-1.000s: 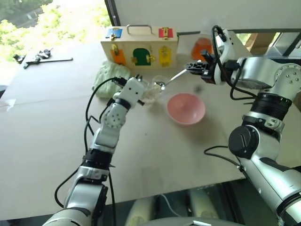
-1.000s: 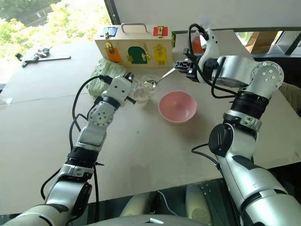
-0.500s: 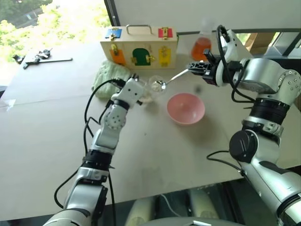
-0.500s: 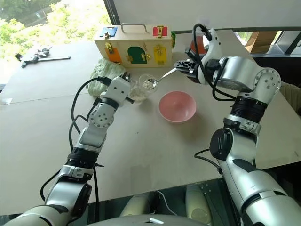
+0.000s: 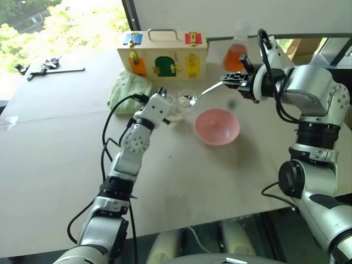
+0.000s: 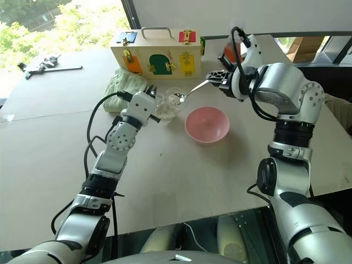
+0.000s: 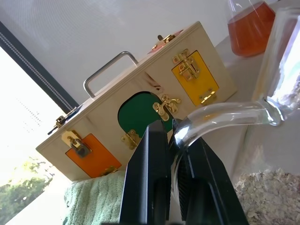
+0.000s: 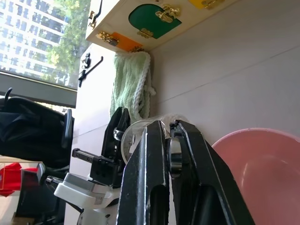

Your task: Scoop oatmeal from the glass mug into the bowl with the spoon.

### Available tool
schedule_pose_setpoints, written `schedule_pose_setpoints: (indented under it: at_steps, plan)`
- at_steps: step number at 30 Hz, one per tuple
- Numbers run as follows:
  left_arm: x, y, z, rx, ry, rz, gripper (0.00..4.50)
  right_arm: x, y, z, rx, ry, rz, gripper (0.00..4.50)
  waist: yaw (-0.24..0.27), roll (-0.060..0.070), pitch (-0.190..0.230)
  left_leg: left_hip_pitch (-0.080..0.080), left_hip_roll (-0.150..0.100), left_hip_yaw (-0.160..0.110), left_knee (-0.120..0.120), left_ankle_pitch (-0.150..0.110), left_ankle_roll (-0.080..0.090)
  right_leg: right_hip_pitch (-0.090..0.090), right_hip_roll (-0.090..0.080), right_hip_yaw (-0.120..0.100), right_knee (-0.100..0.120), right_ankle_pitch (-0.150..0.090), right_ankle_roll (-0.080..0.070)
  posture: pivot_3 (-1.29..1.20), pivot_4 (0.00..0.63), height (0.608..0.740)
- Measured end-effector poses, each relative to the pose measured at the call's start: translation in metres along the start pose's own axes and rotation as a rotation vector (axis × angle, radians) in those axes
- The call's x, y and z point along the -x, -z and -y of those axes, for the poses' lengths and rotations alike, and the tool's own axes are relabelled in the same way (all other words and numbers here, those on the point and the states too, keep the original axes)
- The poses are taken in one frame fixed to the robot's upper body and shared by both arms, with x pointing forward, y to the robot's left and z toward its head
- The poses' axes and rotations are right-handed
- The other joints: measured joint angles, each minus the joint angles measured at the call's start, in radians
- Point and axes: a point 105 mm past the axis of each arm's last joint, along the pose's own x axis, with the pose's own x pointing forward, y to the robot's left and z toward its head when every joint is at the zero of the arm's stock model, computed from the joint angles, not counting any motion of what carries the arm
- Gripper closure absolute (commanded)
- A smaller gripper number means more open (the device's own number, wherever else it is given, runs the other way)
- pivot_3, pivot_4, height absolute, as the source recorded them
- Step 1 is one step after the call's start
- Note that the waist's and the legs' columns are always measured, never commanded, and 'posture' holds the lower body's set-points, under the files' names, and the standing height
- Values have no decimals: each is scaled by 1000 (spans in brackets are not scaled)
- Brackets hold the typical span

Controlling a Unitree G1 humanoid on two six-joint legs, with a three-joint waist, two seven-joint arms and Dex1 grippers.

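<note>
The two head views look forward and down over the table (image 5: 49,165) from behind both arms, nearly alike; the left wrist view sits low and close, facing the wooden box (image 7: 140,108); the right wrist view looks across the table, sharing that box, upper left, with the others.

A pale pink bowl (image 5: 217,126), clear glass mug (image 5: 181,104), silver spoon (image 5: 203,91), and cream oatmeal (image 7: 267,190).

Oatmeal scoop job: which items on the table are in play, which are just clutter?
In play:
glass mug, handle pinched by left gripper
oatmeal in the mug
spoon, held by right gripper
pink bowl

Clutter:
wooden latch box
green cloth
flask of orange liquid
black tools
</note>
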Motion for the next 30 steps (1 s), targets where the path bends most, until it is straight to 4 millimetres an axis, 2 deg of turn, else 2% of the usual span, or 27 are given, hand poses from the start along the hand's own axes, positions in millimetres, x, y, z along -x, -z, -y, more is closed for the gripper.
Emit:
schedule_pose_setpoints:
  at_steps: [18, 30]
  plan:
    - [1, 8, -9, -38, -30, -19, 4454, 5, -3, -6, 12, -19, 31, 4500, -1, 0, 0, 0, 0, 0, 0, 0, 0, 0, 0, 1, 0, 0, 0, 0, 150, 740]
    - [1, 16, -19, -36, -56, -38, 4454, 14, -11, 0, -19, -14, 84, 4500, -1, 0, 0, 1, 0, 1, 0, 0, 0, 0, 1, 1, 0, 0, 0, 0, 150, 740]
